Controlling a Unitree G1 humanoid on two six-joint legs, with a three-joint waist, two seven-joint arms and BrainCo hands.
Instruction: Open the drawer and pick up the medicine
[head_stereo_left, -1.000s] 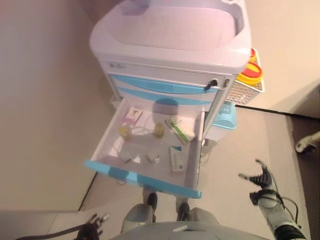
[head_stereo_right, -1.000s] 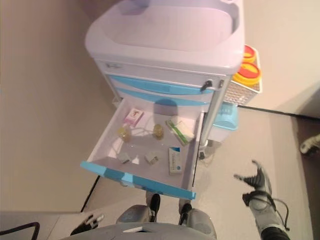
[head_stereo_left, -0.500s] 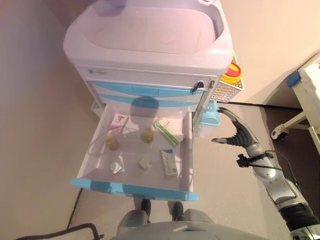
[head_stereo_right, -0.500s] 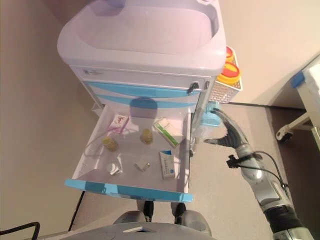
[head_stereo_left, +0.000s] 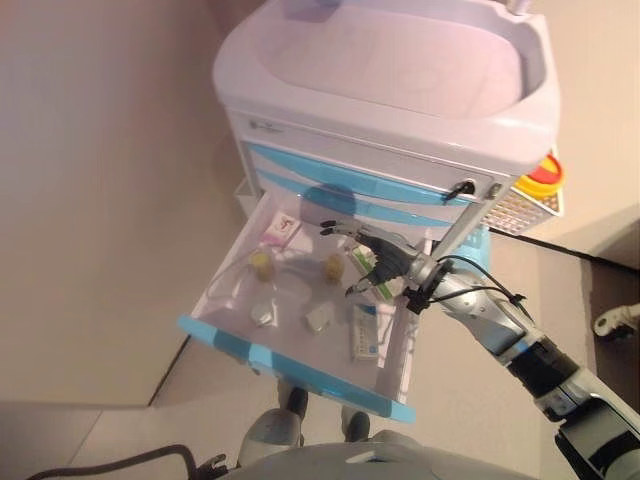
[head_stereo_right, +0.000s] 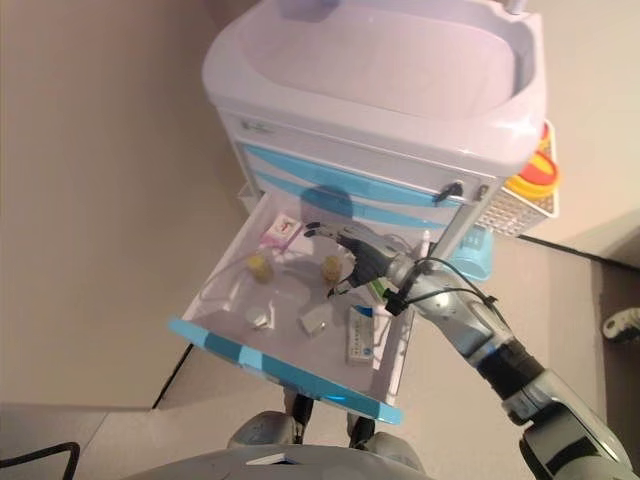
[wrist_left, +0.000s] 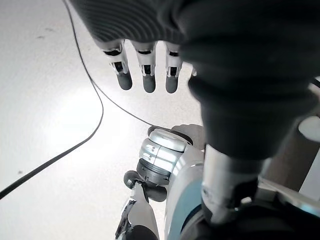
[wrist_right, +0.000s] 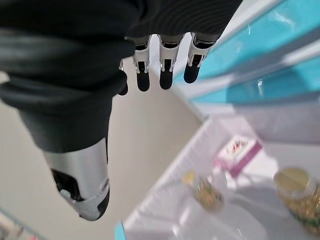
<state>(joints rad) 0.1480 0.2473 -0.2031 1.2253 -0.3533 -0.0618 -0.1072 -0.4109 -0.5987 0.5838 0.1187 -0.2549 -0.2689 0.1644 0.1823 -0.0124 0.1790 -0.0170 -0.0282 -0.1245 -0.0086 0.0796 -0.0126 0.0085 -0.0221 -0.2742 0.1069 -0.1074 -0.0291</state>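
Observation:
The cart's lower drawer (head_stereo_left: 290, 368) stands pulled out, white inside with a blue front. It holds a pink box (head_stereo_left: 281, 229), two yellow jars (head_stereo_left: 260, 262) (head_stereo_left: 332, 267), a blue-and-white box (head_stereo_left: 364, 331) and small packets (head_stereo_left: 318, 319). My right hand (head_stereo_left: 378, 256) hovers open over the drawer's right rear, fingers spread above a green-and-white box (head_stereo_right: 375, 288) that it mostly covers. It holds nothing. The right wrist view shows its straight fingers (wrist_right: 165, 75) above the pink box (wrist_right: 239, 151) and a jar (wrist_right: 210, 195). My left hand (wrist_left: 145, 75) hangs open over the floor, seen in its wrist view and at the bottom edge of the left eye view.
The white cart (head_stereo_left: 400, 60) has two shut blue drawers above the open one. A basket with yellow-and-red containers (head_stereo_left: 543, 178) hangs on its right side, a light blue bin (head_stereo_right: 470, 255) below it. A wall runs along the left. A castor (head_stereo_left: 610, 320) shows at far right.
My right hand has swung left from beside the cart to above the open drawer's right rear. The camera has shifted too. The drawer's contents lie as before.

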